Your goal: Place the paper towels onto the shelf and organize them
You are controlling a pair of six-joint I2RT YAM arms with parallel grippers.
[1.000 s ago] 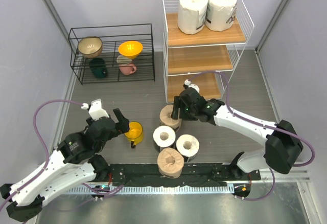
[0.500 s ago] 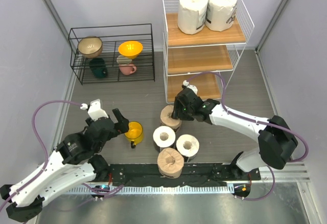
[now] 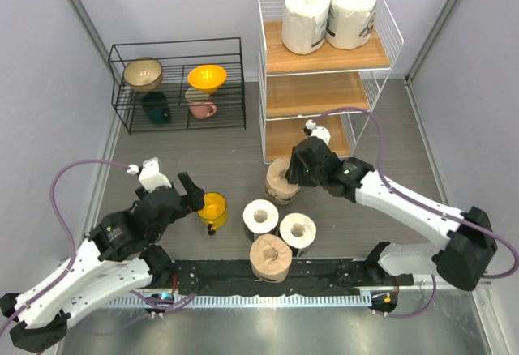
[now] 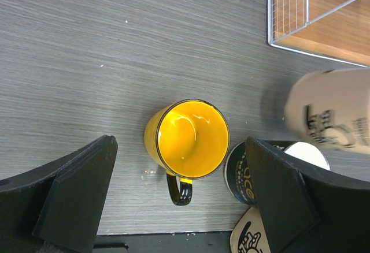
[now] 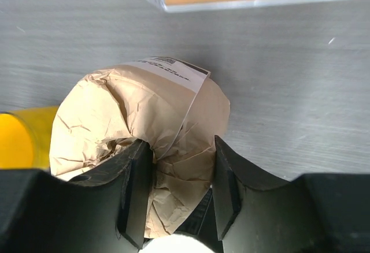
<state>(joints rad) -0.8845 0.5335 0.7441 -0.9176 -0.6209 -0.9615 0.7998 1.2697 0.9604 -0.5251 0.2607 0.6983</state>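
My right gripper (image 3: pixel 294 174) (image 5: pixel 182 149) is shut on the wall of a beige-brown paper towel roll (image 3: pixel 278 186) (image 5: pixel 133 114), just in front of the shelf's (image 3: pixel 324 59) bottom tier. The roll shows blurred in the left wrist view (image 4: pixel 332 114). Two white rolls (image 3: pixel 306 16) (image 3: pixel 351 13) stand on the top tier. A dark-wrapped white roll (image 3: pixel 260 215), a white roll (image 3: pixel 298 229) and a brown roll (image 3: pixel 270 256) stand on the floor. My left gripper (image 3: pixel 195 195) (image 4: pixel 179 207) is open and empty beside the yellow cup.
A yellow cup (image 3: pixel 213 207) (image 4: pixel 188 140) stands upright between my left fingers' line and the rolls. A low black wire rack (image 3: pixel 178 83) with bowls stands at the back left. The shelf's middle and bottom boards are bare. Grey walls close both sides.
My right gripper has moved right and slightly toward the shelf with the beige-brown roll held in it. The left arm has not moved.
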